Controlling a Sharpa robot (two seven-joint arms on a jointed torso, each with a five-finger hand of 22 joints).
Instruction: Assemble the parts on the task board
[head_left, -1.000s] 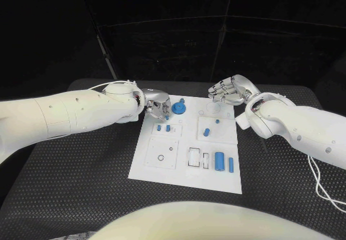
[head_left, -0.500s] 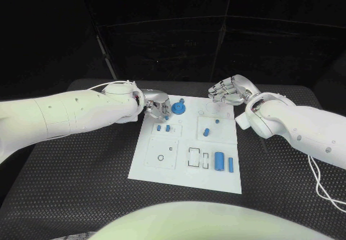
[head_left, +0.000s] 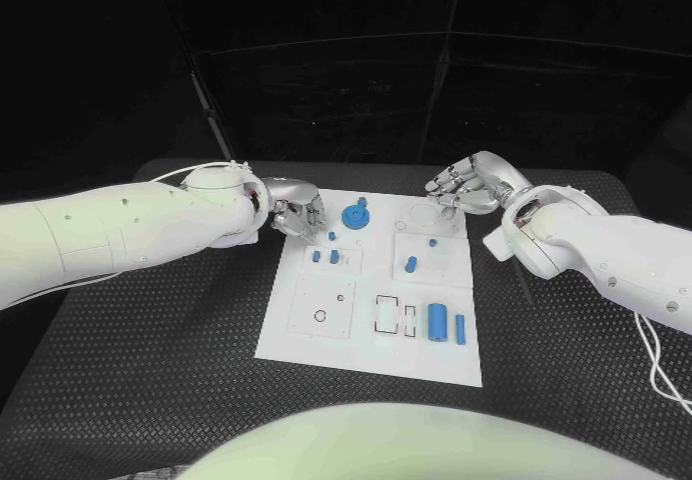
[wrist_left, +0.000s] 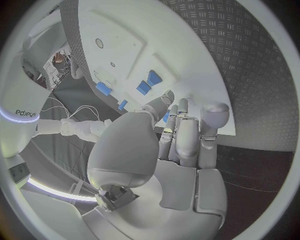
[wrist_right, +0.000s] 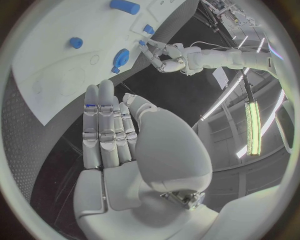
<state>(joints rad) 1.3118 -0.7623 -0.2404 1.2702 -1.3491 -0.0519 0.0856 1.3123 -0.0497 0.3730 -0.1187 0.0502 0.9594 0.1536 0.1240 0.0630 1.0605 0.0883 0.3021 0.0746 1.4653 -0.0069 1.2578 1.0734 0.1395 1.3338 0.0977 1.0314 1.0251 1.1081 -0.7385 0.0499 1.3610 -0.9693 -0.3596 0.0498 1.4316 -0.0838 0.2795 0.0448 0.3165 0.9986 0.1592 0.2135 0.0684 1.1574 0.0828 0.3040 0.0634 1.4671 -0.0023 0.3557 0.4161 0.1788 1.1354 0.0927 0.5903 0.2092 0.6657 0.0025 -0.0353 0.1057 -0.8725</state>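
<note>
Black textured matting covers the table, and on it the white board lies square before the robot, under a dark backdrop. At the board's far end stands a round blue gear; nearer along the left side two small blue pegs sit side by side in a raised square, and a little way right of them a short blue piece lies in the next square. Toward the near right corner a blue cylinder lies beside a thinner blue bar, just right of two empty rectangular slots. The left hand hovers over the board's far left corner, close to the gear, its fingers bent and close together, pointing down at the board in the wrist view, with nothing between them. The right hand hangs above the far right corner, fingers loosely curled and slightly apart, likewise gripping nothing; its wrist view shows the fingers lying side by side above the board's edge, with the gear and a peg beyond.
</note>
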